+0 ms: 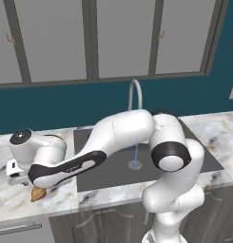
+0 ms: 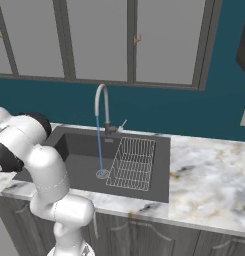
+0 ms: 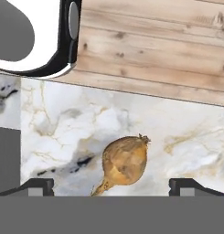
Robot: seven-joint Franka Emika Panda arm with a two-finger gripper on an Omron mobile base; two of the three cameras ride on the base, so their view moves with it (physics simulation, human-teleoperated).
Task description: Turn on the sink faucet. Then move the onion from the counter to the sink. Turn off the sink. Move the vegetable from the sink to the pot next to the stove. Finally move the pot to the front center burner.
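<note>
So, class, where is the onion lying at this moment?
The onion lies on the marble counter left of the sink, directly below the open end effector; the hand view shows it between the fingertips.

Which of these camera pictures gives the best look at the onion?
The hand view: the onion lies large and unobstructed on the marble counter, stalk and skin plain to see. In the left base view it is a small brown shape partly hidden under the arm.
</note>
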